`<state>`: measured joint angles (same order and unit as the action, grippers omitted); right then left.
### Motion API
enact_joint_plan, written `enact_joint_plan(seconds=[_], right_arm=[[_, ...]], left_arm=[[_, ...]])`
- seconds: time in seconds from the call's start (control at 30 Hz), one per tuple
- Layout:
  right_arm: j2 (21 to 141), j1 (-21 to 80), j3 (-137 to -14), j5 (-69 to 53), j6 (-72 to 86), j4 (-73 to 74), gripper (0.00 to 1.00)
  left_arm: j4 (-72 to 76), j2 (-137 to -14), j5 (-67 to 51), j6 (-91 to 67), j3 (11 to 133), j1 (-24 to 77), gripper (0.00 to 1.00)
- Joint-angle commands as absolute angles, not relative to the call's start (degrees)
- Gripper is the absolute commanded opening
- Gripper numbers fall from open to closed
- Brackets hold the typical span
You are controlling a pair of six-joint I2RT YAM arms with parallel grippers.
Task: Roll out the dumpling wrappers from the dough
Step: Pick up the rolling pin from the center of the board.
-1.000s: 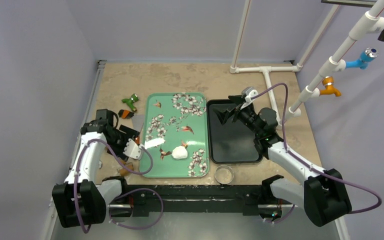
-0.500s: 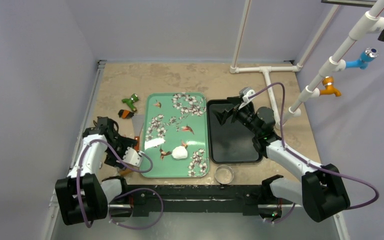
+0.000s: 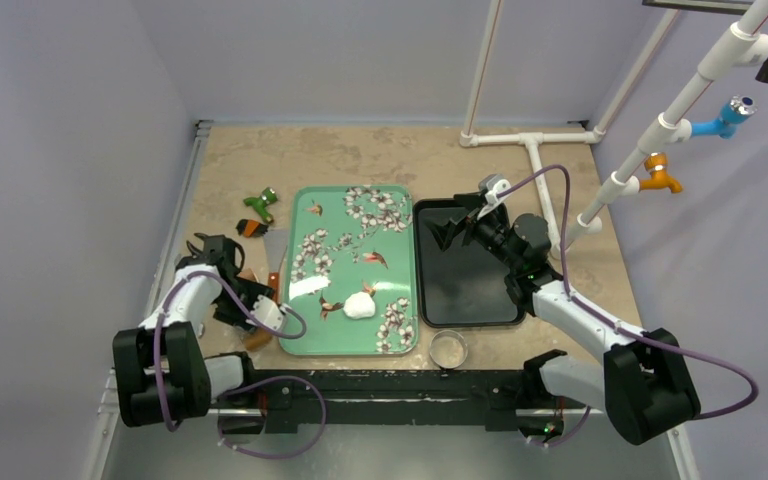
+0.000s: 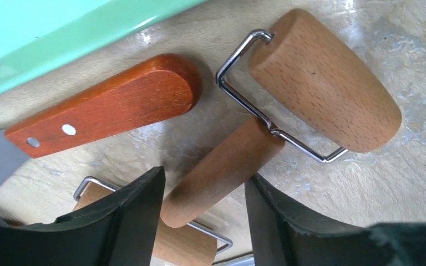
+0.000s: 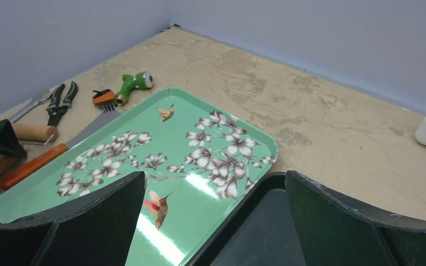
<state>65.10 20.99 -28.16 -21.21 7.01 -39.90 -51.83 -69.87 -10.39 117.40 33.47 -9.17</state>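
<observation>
The dough (image 3: 360, 305), a small white lump, sits near the front of the green flowered tray (image 3: 352, 200). No dumpling wrappers show. In the left wrist view my left gripper (image 4: 202, 221) is low over the table left of that tray, open, its jaws straddling the wooden handle (image 4: 222, 166) of a rolling pin. The right fingertip is against the handle and a gap remains on the left side. The pin's fat wooden roller (image 4: 321, 83) hangs in a wire frame. My right gripper (image 5: 213, 183) is open and empty, hovering over the seam between the green tray (image 5: 199, 138) and the black tray (image 3: 465, 285).
A red-brown knife handle (image 4: 105, 105) lies beside the rolling pin, and a second small wooden roller (image 4: 172, 244) is under my jaws. A green-handled tool (image 3: 258, 205), pliers (image 5: 58, 102), a metal ring cutter (image 3: 448, 348) and white pipes (image 3: 535, 150) are on the table.
My left arm has swung nearer and lower onto the rolling pin beside the tray, and its jaws have narrowed around the handle. The right arm has barely moved.
</observation>
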Motion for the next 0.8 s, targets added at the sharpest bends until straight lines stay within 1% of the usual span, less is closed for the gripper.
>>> enact_joint_plan(seconds=[0.0, 0.13, 0.2, 0.27, 0.37, 0.5, 0.67, 0.77], right_arm=[[64.2, 21.3, -29.4, -21.6, 6.7, -41.2, 0.99], [64.5, 21.3, -29.3, -21.2, 6.8, -41.2, 0.99], [64.7, 21.3, -29.4, -20.7, 6.8, -40.8, 0.99], [65.0, 21.3, -29.8, -20.0, 6.7, -40.0, 0.99], [65.3, 21.3, -30.0, -19.9, 6.8, -39.9, 0.99], [66.3, 21.3, -30.7, -20.3, 7.9, -39.2, 0.99], [67.1, 21.3, -34.0, -18.0, 9.7, -32.7, 0.99], [68.0, 21.4, -35.5, -18.0, 16.0, -31.1, 0.99]], left_arm=[[-44.0, -73.3, -9.2, 131.2, 31.7, -7.7, 0.50], [-45.8, -73.3, -8.5, 131.2, 31.8, -6.3, 0.30], [-45.7, -71.9, -7.9, 131.3, 31.1, -5.6, 0.16], [-46.5, -69.6, -7.8, 130.2, 31.0, -5.6, 0.00], [-52.8, -66.7, -7.7, 127.2, 34.3, -5.7, 0.00], [-61.3, -62.9, -10.4, 121.4, 39.9, -5.8, 0.00], [-63.0, -57.1, -22.1, 112.4, 43.5, -6.3, 0.00], [-62.4, -55.1, -28.1, 107.3, 43.4, -6.4, 0.00]])
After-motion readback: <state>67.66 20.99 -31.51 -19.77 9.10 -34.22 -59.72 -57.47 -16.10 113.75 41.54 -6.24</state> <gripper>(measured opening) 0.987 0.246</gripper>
